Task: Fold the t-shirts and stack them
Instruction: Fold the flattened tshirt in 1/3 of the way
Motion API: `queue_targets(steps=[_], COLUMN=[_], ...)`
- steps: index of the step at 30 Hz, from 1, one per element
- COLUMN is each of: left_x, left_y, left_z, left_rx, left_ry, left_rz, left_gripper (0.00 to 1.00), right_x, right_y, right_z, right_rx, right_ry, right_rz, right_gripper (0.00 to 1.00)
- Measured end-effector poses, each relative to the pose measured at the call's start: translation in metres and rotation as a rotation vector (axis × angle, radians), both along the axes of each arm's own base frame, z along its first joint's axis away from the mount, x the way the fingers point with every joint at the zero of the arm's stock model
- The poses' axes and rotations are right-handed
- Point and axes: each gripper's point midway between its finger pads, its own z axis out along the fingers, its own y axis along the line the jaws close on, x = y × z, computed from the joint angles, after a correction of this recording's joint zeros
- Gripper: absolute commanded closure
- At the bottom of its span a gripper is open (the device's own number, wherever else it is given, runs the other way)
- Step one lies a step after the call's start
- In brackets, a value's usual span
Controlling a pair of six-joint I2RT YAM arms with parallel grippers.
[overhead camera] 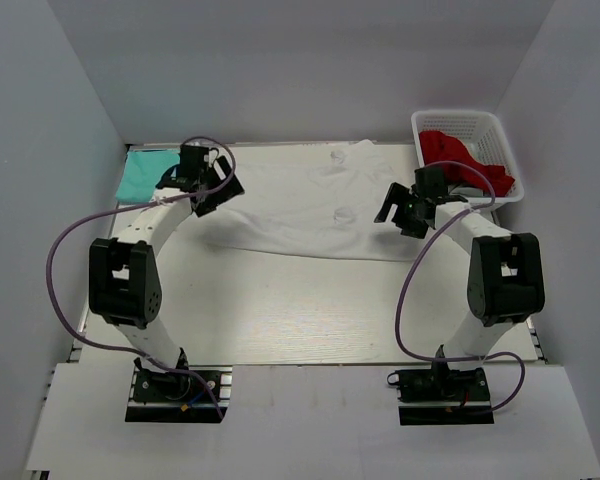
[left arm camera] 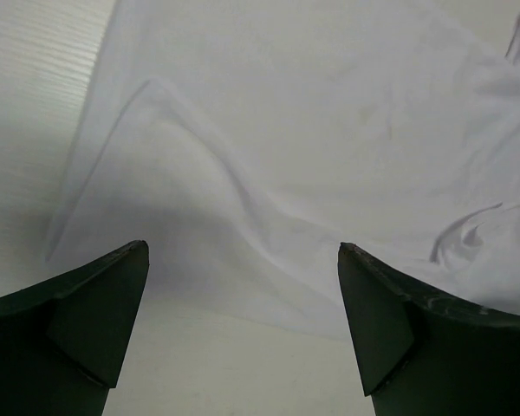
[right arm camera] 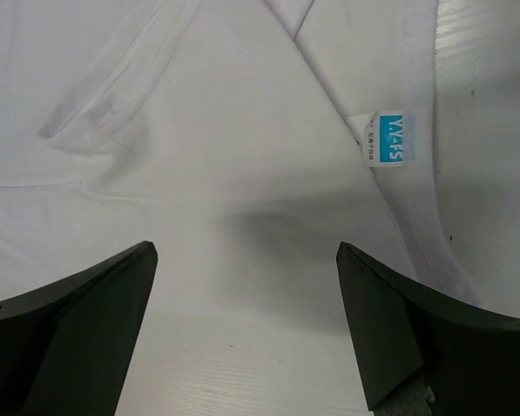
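Observation:
The white t-shirt [overhead camera: 305, 200] lies spread and wrinkled across the far half of the table. The mint-teal t-shirt [overhead camera: 140, 175] lies folded at the far left, partly behind the left arm. My left gripper [overhead camera: 216, 192] is open and empty over the white shirt's left edge; the left wrist view shows the white cloth [left arm camera: 312, 147] ahead of the open left gripper [left arm camera: 243, 251]. My right gripper [overhead camera: 395, 215] is open and empty at the shirt's right edge; the right wrist view shows the cloth [right arm camera: 199, 130] with a blue neck label [right arm camera: 390, 139] ahead of the open gripper [right arm camera: 245, 251].
A white plastic basket [overhead camera: 435, 122] holding red cloth [overhead camera: 460, 160] stands at the far right corner. White walls enclose the table on three sides. Bare table [overhead camera: 300, 310] lies between the shirt and the arm bases.

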Motion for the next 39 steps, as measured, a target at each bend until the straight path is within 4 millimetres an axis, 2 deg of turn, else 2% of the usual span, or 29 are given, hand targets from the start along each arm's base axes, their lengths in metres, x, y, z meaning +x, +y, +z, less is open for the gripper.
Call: queue_targets(steps=[2, 7, 8, 10, 13, 15, 18, 24, 27, 29, 31, 33, 35, 37, 39], left_x=[-0.007, -0.037, -0.042, -0.038, -0.042, -0.050, -0.078, -0.146, -0.183, -0.200, -0.199, -0.185, -0.162, -0.135, -0.105], left_y=[-0.006, -0.009, -0.008, -0.010, -0.010, -0.006, 0.002, 0.013, 0.020, 0.024, 0.028, 0.030, 0.034, 0.039, 0.046], left_z=[-0.019, -0.097, -0.105, -0.100, -0.103, -0.105, -0.107, -0.108, -0.106, -0.095, -0.075, -0.049, -0.018, 0.005, 0.019], left_rx=[-0.016, -0.012, -0.013, -0.022, -0.023, -0.016, -0.004, -0.020, -0.019, -0.016, -0.013, -0.009, -0.006, 0.015, 0.055], left_ry=[0.038, 0.236, 0.258, 0.236, 0.228, 0.215, 0.227, 0.272, 0.327, 0.338, 0.289, 0.207, 0.119, 0.055, 0.028], left_rz=[-0.027, -0.051, -0.052, -0.059, -0.062, -0.052, -0.025, 0.017, 0.043, 0.062, 0.082, 0.100, 0.124, 0.158, 0.198], left_gripper=[0.00, 0.00, 0.00, 0.00, 0.00, 0.00, 0.00, 0.00, 0.00, 0.00, 0.00, 0.00, 0.00, 0.00, 0.00], right_x=[0.000, -0.009, -0.014, -0.025, -0.028, -0.041, -0.073, -0.141, -0.165, -0.171, -0.173, -0.163, -0.145, -0.126, -0.104], right_y=[-0.002, -0.004, -0.005, -0.008, -0.007, -0.007, -0.007, -0.011, -0.011, -0.010, -0.009, -0.005, 0.000, 0.003, 0.006], right_z=[-0.003, -0.020, -0.026, -0.038, -0.037, -0.038, -0.037, -0.036, -0.029, -0.018, 0.000, 0.023, 0.052, 0.073, 0.088], right_rx=[-0.010, -0.002, -0.002, -0.008, 0.012, 0.029, 0.056, 0.069, 0.071, 0.074, 0.070, 0.070, 0.076, 0.077, 0.072], right_ry=[0.003, 0.040, 0.057, 0.092, 0.063, 0.050, 0.028, 0.019, 0.035, 0.015, -0.004, -0.048, -0.122, -0.180, -0.216], right_rz=[-0.008, -0.026, -0.030, -0.042, -0.054, -0.061, -0.066, -0.059, -0.044, -0.019, 0.011, 0.043, 0.073, 0.090, 0.099], right_gripper=[0.10, 0.10, 0.10, 0.10, 0.10, 0.10, 0.10, 0.10, 0.10, 0.10, 0.10, 0.10, 0.10, 0.10, 0.10])
